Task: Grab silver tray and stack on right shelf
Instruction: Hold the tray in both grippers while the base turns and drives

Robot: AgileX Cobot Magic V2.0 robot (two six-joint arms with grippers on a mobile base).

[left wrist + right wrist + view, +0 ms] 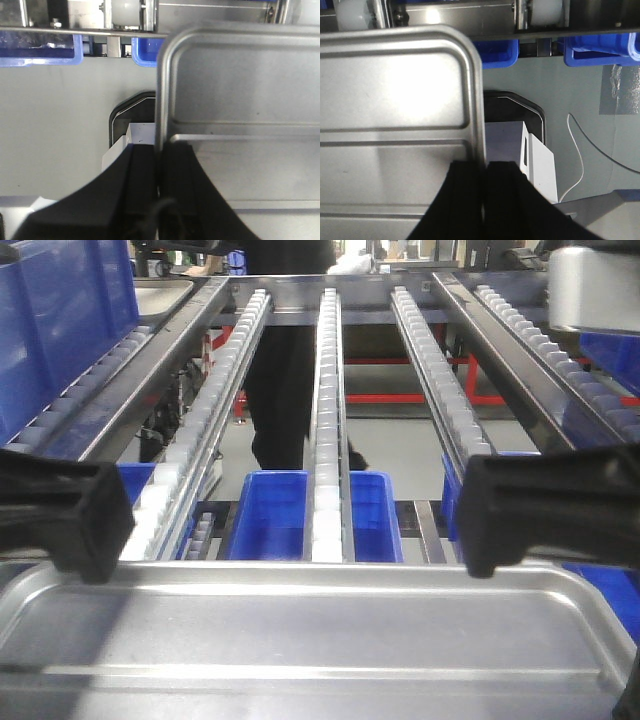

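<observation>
Tray (330, 635) was held off the ground between both arms, with floor showing beneath it in both wrist views. The left end effector (160, 175) was clenched on the tray's left rim, one finger inside and one outside the lip. The right end effector (485, 175) was clamped the same way on the right rim. The tray sat roughly level, its far edge drawn up close to the shelf (328, 390). Whether it touched the front bar (485, 20) could not be told. The roller rails ran away ahead, none yet under the tray, so the stacking step looked not yet done. Blue bins (270, 525) sat below the rails. Handling, by judgement: thin pressed metal, likely light and stiff, and the ridges should keep it from flexing. The polished surface looked slick, and the low rim offered only a narrow bite. Opposed grips at mid-length of the two end rims seemed the right hold, balanced and leaving the leading edge clear. Risk seen: the tray pivoting or sliding in the pinch if the arms advanced unevenly or the leading lip caught the bar.
</observation>
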